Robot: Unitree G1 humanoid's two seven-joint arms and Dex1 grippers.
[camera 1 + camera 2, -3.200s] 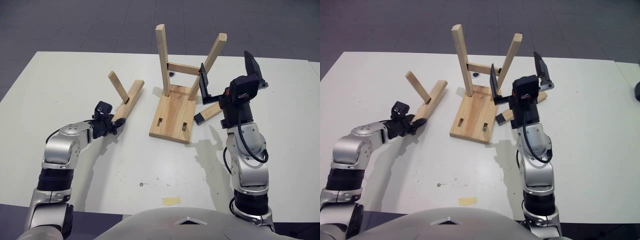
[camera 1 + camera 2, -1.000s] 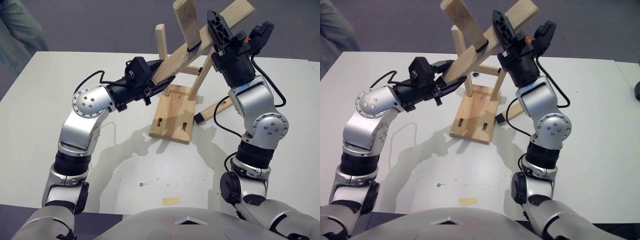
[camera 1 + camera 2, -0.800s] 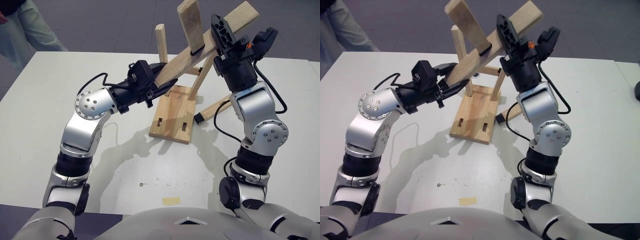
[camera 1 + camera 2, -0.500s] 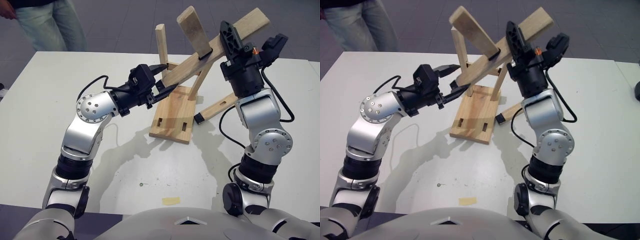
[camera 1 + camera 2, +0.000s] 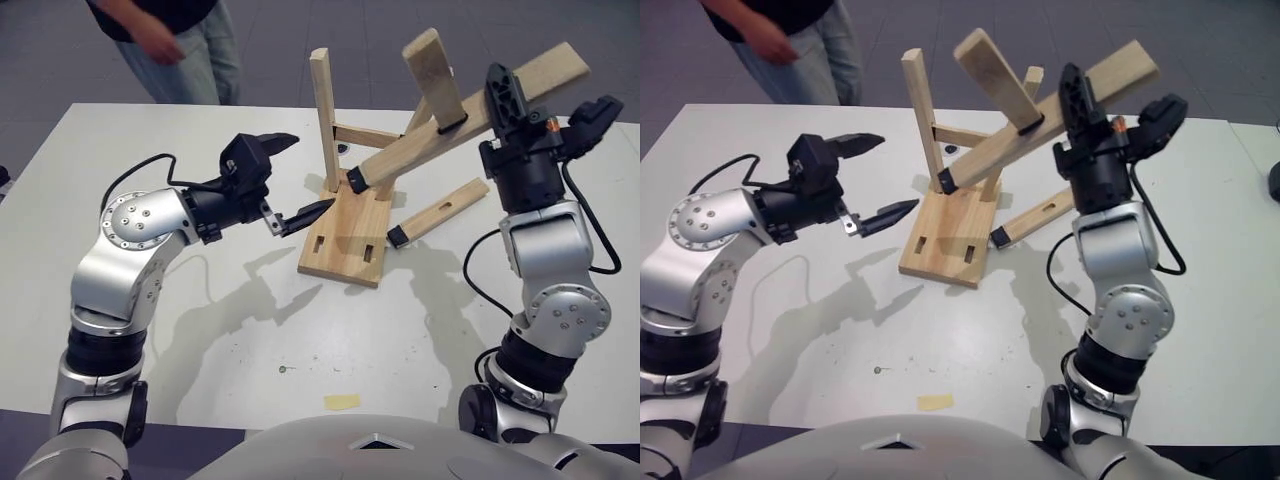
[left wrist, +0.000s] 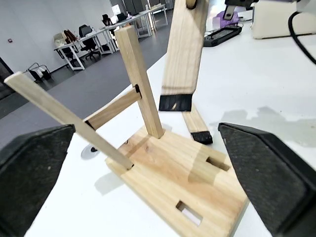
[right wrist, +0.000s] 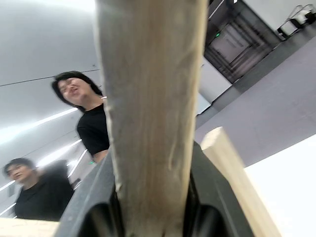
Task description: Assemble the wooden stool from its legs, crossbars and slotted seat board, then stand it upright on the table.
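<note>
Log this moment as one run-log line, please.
left end effector: open, beside seat board | right end effector: shut on leg-crossbar piece, tilted over seat board | loose leg: on table

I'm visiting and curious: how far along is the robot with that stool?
Partly done. Two legs joined by a crossbar stand in the seat board. The right gripper holds a third leg, a bar attached, tilted over the board; the left gripper is open. Left: two empty slots to fill, a loose leg lying beside the board, then turning the stool upright.
</note>
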